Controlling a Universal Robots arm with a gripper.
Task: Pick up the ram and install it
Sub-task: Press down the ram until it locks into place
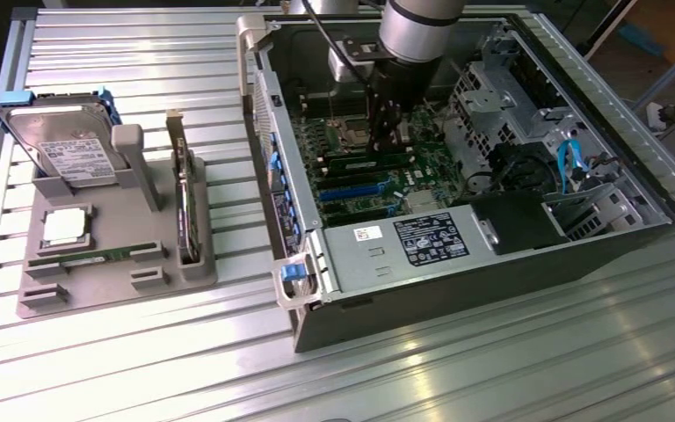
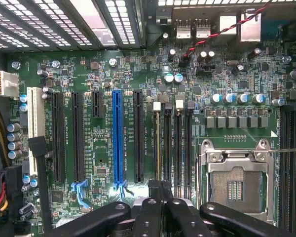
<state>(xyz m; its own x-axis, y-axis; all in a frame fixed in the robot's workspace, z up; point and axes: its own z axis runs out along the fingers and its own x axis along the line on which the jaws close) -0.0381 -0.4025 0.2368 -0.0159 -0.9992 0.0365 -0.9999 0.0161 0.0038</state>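
Observation:
A long, thin green ram [image 1: 80, 258] lies along the front of the grey holder [image 1: 138, 281] at the exterior view's left, far from my gripper. My gripper [image 1: 382, 132] reaches down into the open computer case [image 1: 455, 290], just above the motherboard. In the wrist view the gripper [image 2: 160, 190] is shut, its black fingers [image 2: 150, 212] pressed together with nothing visible between them. It hangs over the end of the memory slots [image 2: 172, 148], beside the empty CPU socket [image 2: 234, 185]. The leftmost of those slots [image 2: 158, 145] shows a thin pale strip; I cannot tell what it is.
The holder also carries a hard drive [image 1: 62, 145], a square silver CPU [image 1: 66, 227] and an upright dark expansion card [image 1: 185, 198]. Inside the case are blue and black expansion slots [image 2: 117, 138], drive cages [image 1: 502, 97], blue cables [image 1: 569, 163] and a power supply [image 1: 431, 237].

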